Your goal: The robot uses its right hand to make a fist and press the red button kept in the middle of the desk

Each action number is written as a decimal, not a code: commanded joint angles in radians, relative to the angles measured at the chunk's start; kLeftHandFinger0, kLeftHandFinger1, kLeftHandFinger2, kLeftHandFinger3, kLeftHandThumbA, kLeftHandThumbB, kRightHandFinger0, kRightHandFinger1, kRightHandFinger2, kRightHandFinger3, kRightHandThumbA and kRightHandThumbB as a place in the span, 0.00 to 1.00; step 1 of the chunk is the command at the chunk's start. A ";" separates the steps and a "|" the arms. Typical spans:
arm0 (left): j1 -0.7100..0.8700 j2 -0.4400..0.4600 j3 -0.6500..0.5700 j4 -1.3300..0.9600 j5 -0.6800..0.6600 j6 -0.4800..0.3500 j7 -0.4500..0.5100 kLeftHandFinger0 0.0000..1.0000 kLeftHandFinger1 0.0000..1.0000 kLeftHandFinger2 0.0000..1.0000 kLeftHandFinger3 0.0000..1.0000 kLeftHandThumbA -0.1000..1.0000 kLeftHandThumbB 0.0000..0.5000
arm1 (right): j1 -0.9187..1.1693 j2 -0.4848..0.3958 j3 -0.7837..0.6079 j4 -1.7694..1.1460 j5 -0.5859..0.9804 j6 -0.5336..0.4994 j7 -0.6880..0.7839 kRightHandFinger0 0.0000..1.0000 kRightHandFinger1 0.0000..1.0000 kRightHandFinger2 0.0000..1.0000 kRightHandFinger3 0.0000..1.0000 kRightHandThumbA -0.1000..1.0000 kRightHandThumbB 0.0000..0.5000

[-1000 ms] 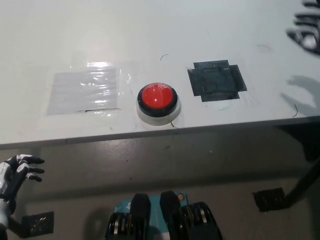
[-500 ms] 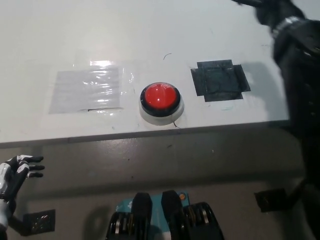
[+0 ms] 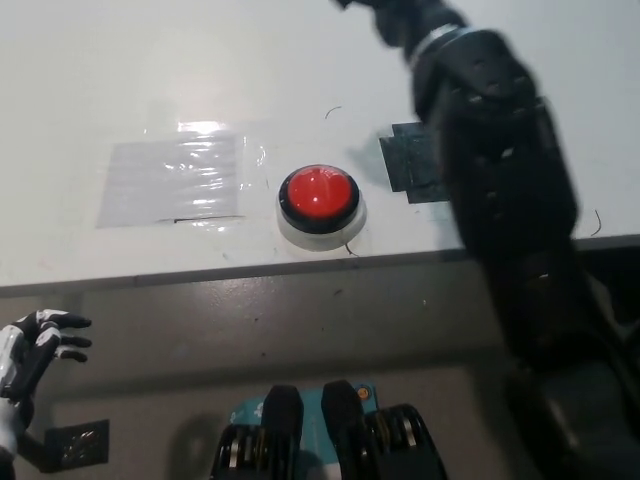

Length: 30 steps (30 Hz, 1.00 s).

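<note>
Right hand (image 3: 395,15): reaching over the desk (image 3: 300,70) at the picture's top edge, mostly cropped out, so whether its fingers are curling or spreading cannot be told; its black arm (image 3: 500,200) is crossing a dark tape patch (image 3: 405,165). Red button (image 3: 318,193): sitting mid-desk near the front edge, apart from the arm. Clear tape patch (image 3: 170,180): lying beside it. Left hand (image 3: 35,345): resting low at lower left, fingers loosely curled.
</note>
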 commanded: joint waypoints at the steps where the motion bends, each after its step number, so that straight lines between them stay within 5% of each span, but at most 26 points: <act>1: -0.016 0.018 -0.001 -0.026 -0.011 -0.015 -0.009 0.44 0.46 0.52 0.50 0.60 0.06 | -0.024 0.046 0.009 0.030 -0.018 -0.126 0.034 0.00 0.00 0.25 0.20 0.63 0.21; 7: -0.033 0.026 0.002 -0.012 -0.028 -0.018 -0.023 0.38 0.40 0.46 0.45 0.57 0.01 | 0.020 0.071 -0.002 0.077 -0.019 -0.180 0.050 0.00 0.00 0.19 0.20 0.59 0.19; 9: -0.040 0.030 0.001 -0.012 -0.031 -0.015 -0.027 0.40 0.41 0.47 0.45 0.57 0.01 | 0.039 0.077 -0.005 0.090 -0.016 -0.201 0.060 0.00 0.00 0.18 0.20 0.61 0.09; 16: -0.046 0.027 -0.001 -0.015 -0.004 -0.015 -0.004 0.50 0.49 0.54 0.49 0.61 0.05 | 0.123 0.086 -0.001 0.127 -0.030 -0.235 0.066 0.00 0.00 0.21 0.23 0.65 0.11; 26: -0.080 0.043 -0.002 -0.015 -0.006 -0.004 -0.013 0.46 0.46 0.52 0.48 0.61 0.04 | 0.192 0.081 -0.019 0.152 -0.024 -0.264 0.068 0.00 0.00 0.19 0.25 0.66 0.14; 30: -0.092 0.048 -0.003 -0.009 0.002 -0.007 -0.009 0.46 0.47 0.53 0.51 0.61 0.03 | 0.244 0.103 -0.026 0.174 -0.010 -0.276 0.079 0.00 0.00 0.23 0.32 0.60 0.12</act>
